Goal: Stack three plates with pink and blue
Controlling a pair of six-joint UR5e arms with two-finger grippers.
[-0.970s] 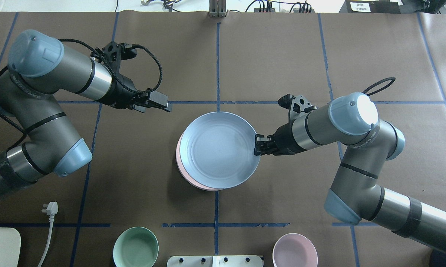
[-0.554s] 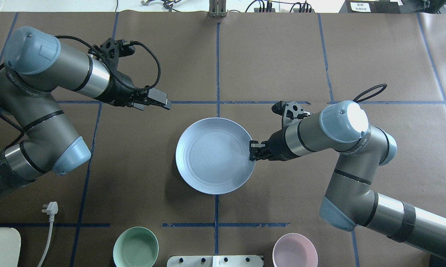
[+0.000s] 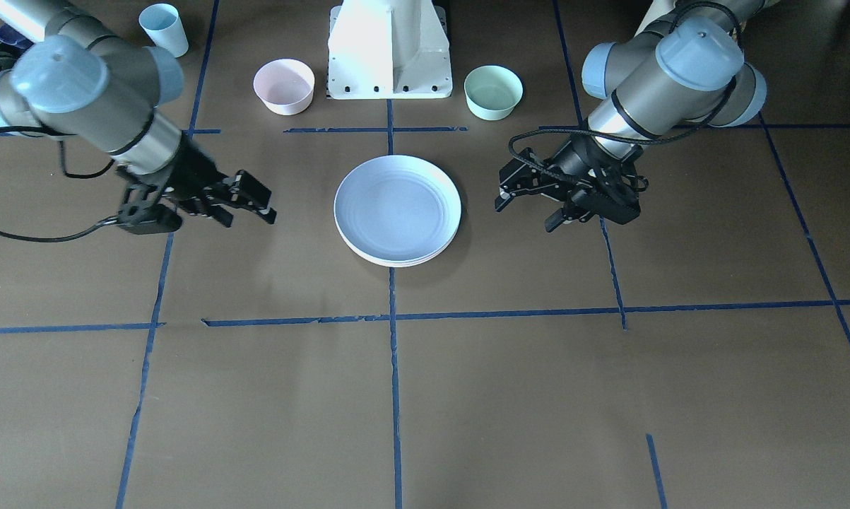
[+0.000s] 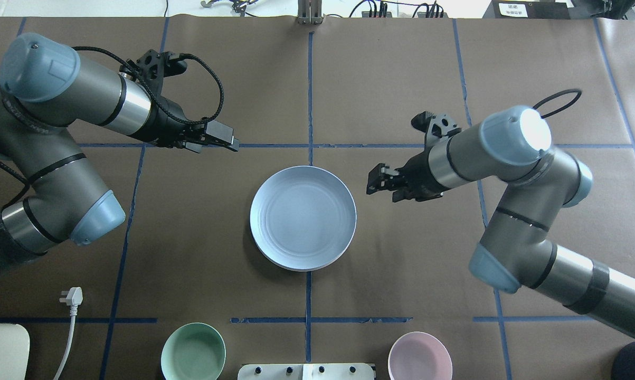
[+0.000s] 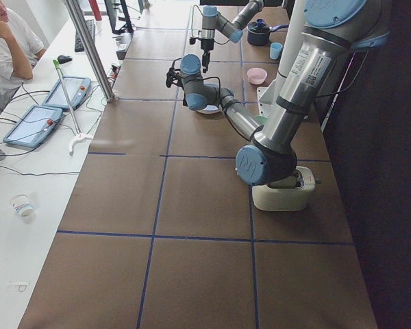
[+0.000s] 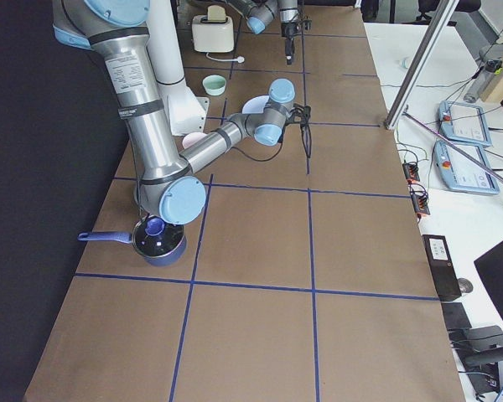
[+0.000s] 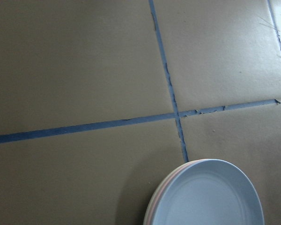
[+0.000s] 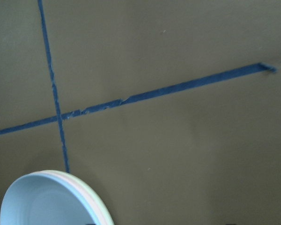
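Right end effector (image 3: 248,216) parted, empty, near blue plate (image 3: 396,205); left end effector (image 3: 525,215) parted, empty.

blue plate (image 4: 303,217), right gripper (image 4: 383,190) near, not touching

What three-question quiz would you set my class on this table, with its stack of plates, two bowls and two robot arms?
1. True or false: the right pincer grips the blue plate.
2. Which plate tops the stack? A cream, B pink, C blue.
3. Fill in: beside the robot's base stand a pink bowl and a ____ bowl.
Key: 1 false, it hangs open, clear of the plate; 2 C; 3 mint-green bowl.
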